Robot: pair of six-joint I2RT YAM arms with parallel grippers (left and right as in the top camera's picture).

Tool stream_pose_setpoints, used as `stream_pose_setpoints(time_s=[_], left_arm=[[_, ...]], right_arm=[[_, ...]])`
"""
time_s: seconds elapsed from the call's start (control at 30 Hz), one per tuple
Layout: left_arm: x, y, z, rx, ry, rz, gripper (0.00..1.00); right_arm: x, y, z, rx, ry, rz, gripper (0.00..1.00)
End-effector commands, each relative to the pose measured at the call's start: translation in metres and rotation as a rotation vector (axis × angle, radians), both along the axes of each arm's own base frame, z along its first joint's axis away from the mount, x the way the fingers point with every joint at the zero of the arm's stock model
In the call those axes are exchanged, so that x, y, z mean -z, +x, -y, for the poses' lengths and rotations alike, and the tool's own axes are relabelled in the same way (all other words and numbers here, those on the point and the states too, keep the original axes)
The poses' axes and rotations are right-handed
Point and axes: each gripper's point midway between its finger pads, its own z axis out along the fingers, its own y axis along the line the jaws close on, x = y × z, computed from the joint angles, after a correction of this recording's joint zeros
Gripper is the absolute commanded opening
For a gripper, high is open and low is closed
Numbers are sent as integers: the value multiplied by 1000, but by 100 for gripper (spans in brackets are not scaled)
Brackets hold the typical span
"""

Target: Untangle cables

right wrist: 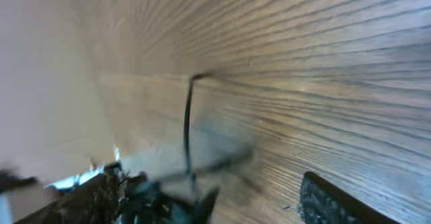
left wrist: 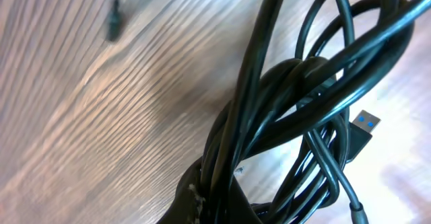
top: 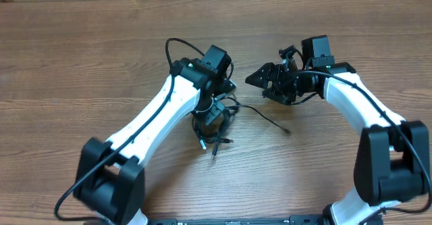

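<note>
Surface: bare wood-grain table [top: 81,63]; you see no room beyond it.
Count: two arms; one knotted bundle of cables [top: 210,125], strands too tangled to count; one blue-tongued USB plug [left wrist: 363,126].
Cable position: table centre, with one strand trailing toward the right edge.
Left jaws: left gripper [top: 217,109] is clamped on the bundle and hides its top from you.
Right jaws: right gripper [top: 260,82] stands wide and empty, near the bundle but apart from it.

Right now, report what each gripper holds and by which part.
The left gripper is shut on the cable bunch, pinching several strands together at one end. The right gripper is open and holds nothing.
</note>
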Motion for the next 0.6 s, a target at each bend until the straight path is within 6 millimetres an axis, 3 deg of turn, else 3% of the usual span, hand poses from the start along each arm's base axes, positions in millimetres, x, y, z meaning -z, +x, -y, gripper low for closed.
stream_pose_setpoints(time_s=[0.0,0.2,0.57], left_arm=[[-12,-10,16,121,-101,-18,4],[-13,-20,29,188,-180,-59,4],[-14,-20,31,192,-192,-61,4]], right_arm=[[-4,-8,-9,-108,128,40,85],[-1,-15,-20,-144,235,-23,84],[18,-18,-24,-67,259,-202,51]])
